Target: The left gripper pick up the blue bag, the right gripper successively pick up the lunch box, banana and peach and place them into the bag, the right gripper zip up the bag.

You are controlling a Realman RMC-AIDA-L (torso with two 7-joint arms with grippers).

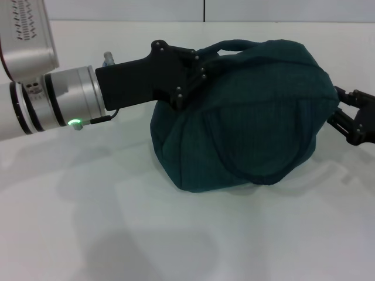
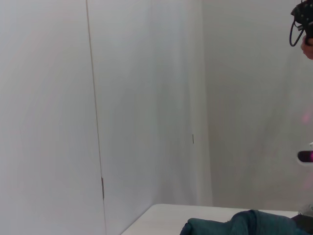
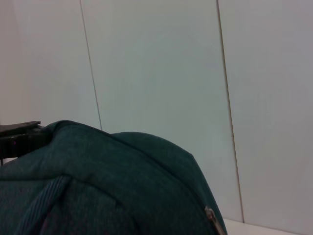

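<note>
Between left hand (image 1: 196, 67) and right hand (image 1: 345, 117) bulges the blue bag (image 1: 246, 117).

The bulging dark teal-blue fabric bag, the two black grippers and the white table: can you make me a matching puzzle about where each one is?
Things:
1. dark teal-blue fabric bag
2. left gripper
3. right gripper
4. white table

Places:
A. at the bag's top, on its left side
B. under everything
C. resting in the middle, full and rounded
D. at the bag's right end

Pairs: 1-C, 2-A, 3-D, 4-B
</note>
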